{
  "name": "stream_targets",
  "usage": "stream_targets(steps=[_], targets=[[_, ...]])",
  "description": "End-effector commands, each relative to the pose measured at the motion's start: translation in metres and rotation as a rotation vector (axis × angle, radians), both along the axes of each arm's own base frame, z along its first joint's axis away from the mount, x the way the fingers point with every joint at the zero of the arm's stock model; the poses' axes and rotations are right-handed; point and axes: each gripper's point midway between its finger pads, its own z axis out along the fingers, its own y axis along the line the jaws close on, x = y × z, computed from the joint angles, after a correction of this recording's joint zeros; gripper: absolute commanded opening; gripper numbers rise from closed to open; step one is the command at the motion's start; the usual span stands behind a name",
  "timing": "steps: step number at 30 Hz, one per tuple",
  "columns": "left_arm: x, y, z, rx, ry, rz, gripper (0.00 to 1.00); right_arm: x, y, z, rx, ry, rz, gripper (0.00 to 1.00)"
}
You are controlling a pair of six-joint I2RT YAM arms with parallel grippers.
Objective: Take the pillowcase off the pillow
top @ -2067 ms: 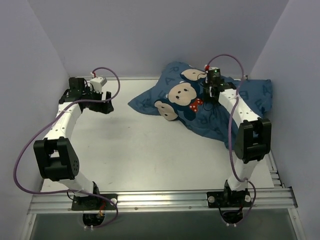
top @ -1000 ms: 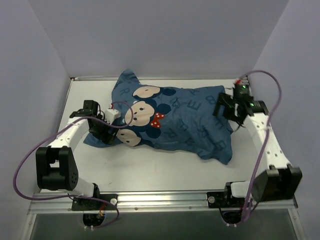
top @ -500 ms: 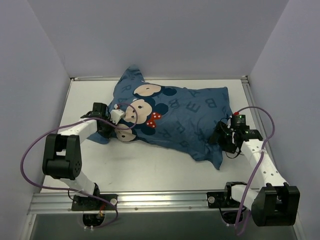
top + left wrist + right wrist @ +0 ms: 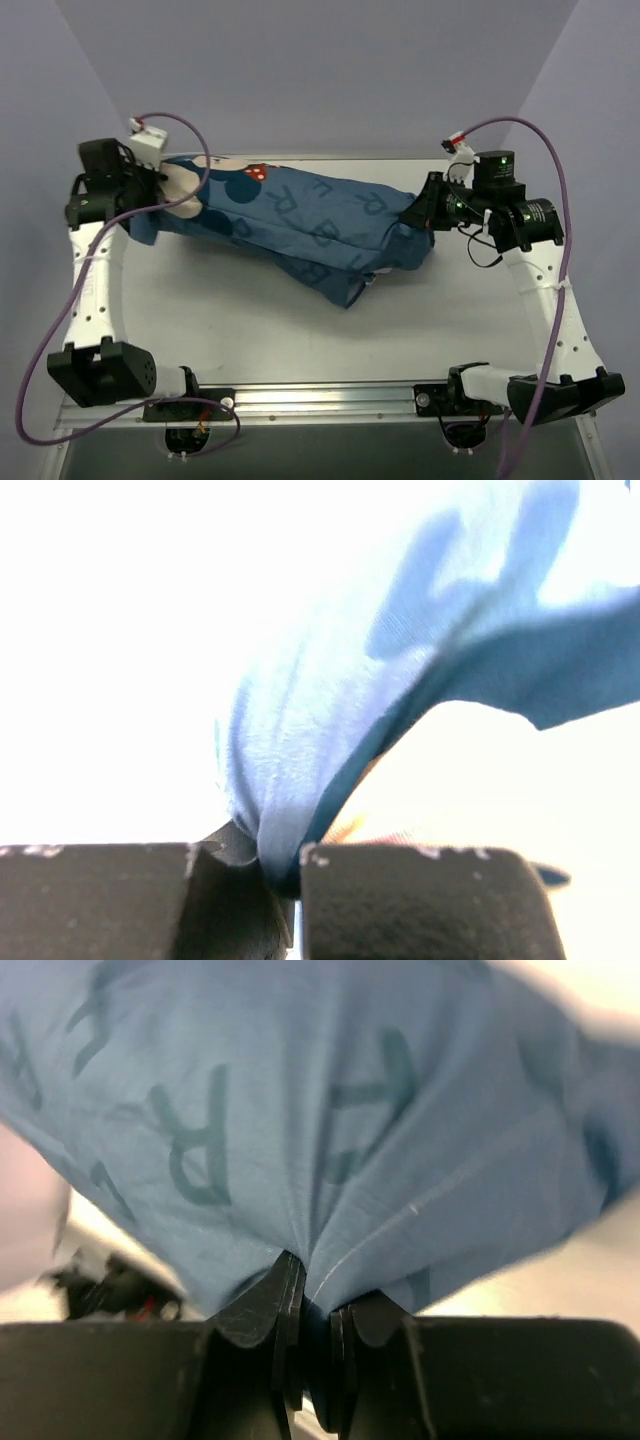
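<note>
The blue printed pillowcase (image 4: 300, 225) hangs stretched between both arms above the table, sagging in the middle. My left gripper (image 4: 158, 182) is shut on its left end beside the mouse face and red bow; in the left wrist view a pinch of pale blue pillowcase (image 4: 300, 780) sits in my left gripper (image 4: 290, 875). My right gripper (image 4: 425, 208) is shut on the right end; the right wrist view shows bunched pillowcase (image 4: 300, 1140) folds clamped in my right gripper (image 4: 315, 1310). The pillow is not inside the case.
The white table (image 4: 400, 330) lies below, with purple walls close on the left, right and back. A metal rail (image 4: 320, 400) with both arm bases runs along the near edge. Purple cables loop off each arm.
Both grippers have shut on the pillowcase ends and risen, moving apart. The case, earlier lying on the table, is now lifted and pulled taut between them.
</note>
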Motion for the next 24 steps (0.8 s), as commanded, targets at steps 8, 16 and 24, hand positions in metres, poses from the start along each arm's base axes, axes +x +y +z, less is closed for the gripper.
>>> stream_targets(steps=[8,16,24], targets=[[-0.079,0.033,0.27,0.062,-0.522,0.16,0.02,-0.085,0.09,0.074,0.413,0.081,0.35,0.0],[0.044,-0.027,0.193,0.124,-0.267,0.096,0.02,0.026,0.107,0.021,0.639,0.141,0.256,0.31],[0.051,-0.061,0.225,0.021,-0.379,0.039,0.02,0.112,0.016,0.062,-0.112,-0.318,0.015,0.99]])
